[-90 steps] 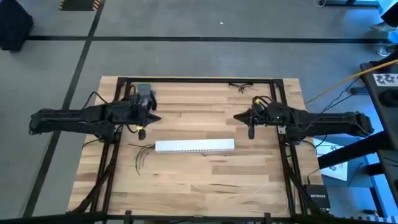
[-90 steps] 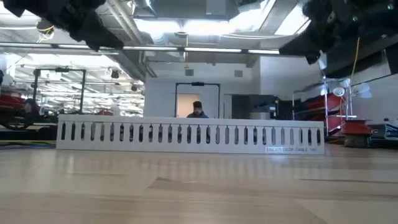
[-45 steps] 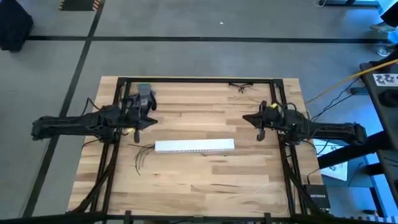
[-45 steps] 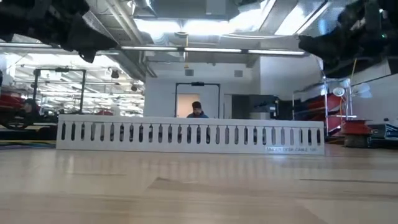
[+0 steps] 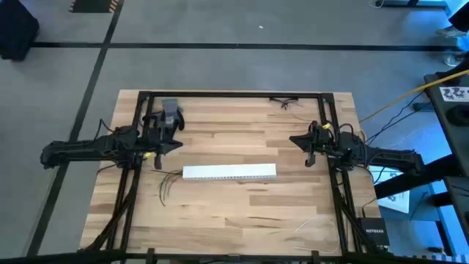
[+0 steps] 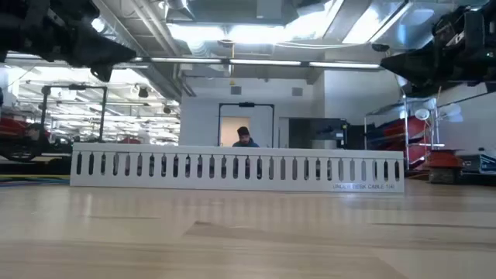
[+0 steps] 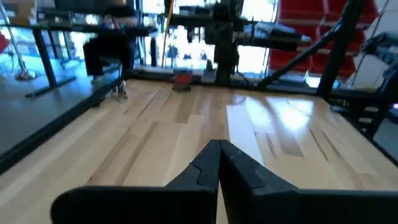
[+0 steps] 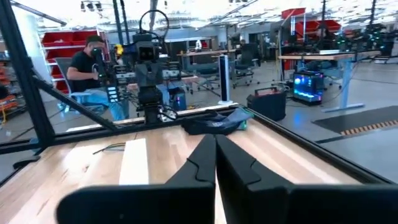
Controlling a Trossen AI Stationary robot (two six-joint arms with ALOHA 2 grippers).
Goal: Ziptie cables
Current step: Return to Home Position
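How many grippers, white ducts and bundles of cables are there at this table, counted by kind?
Grippers: 2 (left gripper, right gripper, fingers shut on both)
White duct: 1
Bundle of cables: 1, ends showing at the duct's left end
Total: 4

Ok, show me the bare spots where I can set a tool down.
Widest bare wood: between the left gripper and right gripper, bordered by the cable duct. Also bare: from the duct to the opposite table edge, between the cables splaying off its left end and thin pale wires near the right corner, both crowded.
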